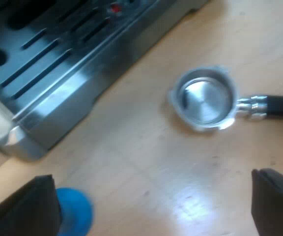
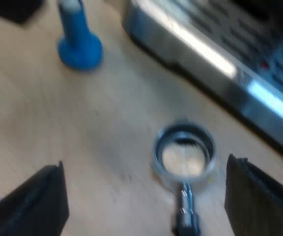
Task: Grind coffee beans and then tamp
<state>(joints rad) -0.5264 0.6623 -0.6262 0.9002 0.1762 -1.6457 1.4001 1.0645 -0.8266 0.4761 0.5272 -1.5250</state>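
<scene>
The metal holder [image 1: 205,98] lies loose on the wooden table beside the espresso machine's drip tray [image 1: 48,64], its basket empty and shiny, its dark handle [image 1: 281,105] pointing away from the machine. My left gripper [image 1: 154,211] hangs open above the table, one finger close to the blue tamper [image 1: 75,214]. In the right wrist view the holder [image 2: 184,153] sits between my right gripper's [image 2: 146,201] wide-open fingers, well below them. The blue tamper [image 2: 78,42] stands upright farther off on the table.
The espresso machine's steel drip tray [image 2: 215,54] with its slotted grate runs along the table near the holder. A small red mark [image 1: 115,8] shows on the machine. Bare wooden tabletop [image 1: 146,162] surrounds holder and tamper.
</scene>
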